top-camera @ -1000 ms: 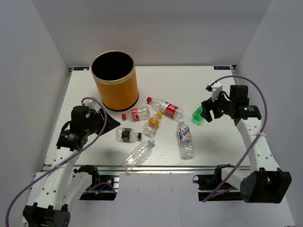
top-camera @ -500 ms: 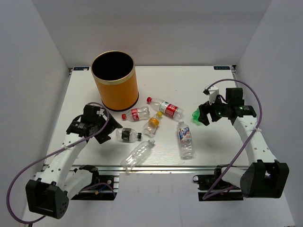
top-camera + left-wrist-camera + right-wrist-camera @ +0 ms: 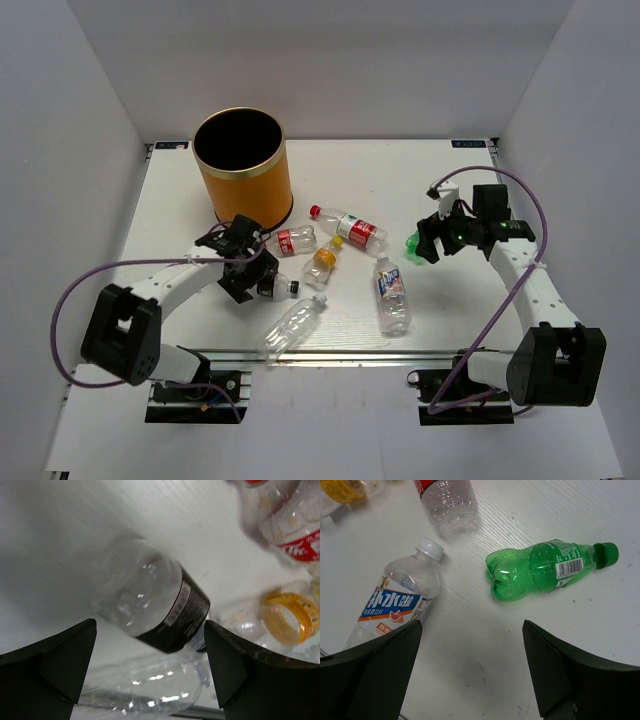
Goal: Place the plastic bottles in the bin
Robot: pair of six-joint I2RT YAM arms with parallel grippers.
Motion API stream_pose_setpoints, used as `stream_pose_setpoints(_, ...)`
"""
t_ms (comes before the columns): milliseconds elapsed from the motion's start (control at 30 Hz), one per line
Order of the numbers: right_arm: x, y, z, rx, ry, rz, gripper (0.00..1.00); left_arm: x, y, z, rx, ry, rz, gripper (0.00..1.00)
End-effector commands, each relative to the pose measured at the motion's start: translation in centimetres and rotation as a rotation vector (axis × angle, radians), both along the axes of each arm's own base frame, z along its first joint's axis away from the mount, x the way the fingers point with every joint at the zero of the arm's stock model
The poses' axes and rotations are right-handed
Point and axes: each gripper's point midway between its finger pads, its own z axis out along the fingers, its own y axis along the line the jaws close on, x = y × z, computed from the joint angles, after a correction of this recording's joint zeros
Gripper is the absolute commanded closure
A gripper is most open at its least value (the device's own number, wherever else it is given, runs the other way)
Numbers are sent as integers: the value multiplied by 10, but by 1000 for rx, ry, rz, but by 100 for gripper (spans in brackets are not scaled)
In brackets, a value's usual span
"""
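Black-label bottle (image 3: 165, 610) lies ungripped under the wide-open left claw (image 3: 150, 630); right claw (image 3: 472, 630) gapes empty above the lone green bottle (image 3: 540, 570).

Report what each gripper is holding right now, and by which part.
Nothing is held. The left gripper is open, with the black-labelled bottle lying unclamped between its fingers. The right gripper is open above the table, near the green bottle.

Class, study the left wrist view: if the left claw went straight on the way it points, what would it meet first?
Likely the black-labelled bottle, lying on the table straight ahead of the open left claw; depth is hard to judge.
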Motion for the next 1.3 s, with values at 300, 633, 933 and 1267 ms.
stream_pose_setpoints(300, 1, 6, -6, 22, 3, 21, 13, 27, -8, -35, 122, 13, 88, 13)
stream_pose_setpoints(633, 31, 11, 16, 117, 171, -123, 10, 39, -32, 8, 105, -156, -117, 78)
stream_pose_setpoints(933, 53, 9, 18, 101, 179, -125, 10, 77, -78, 218, 81, -727, -511, 86)
stream_pose_setpoints(1267, 74, -11, 12, 27, 278, -207, 52, 216, -32, 367, 496, -943, -247, 80)
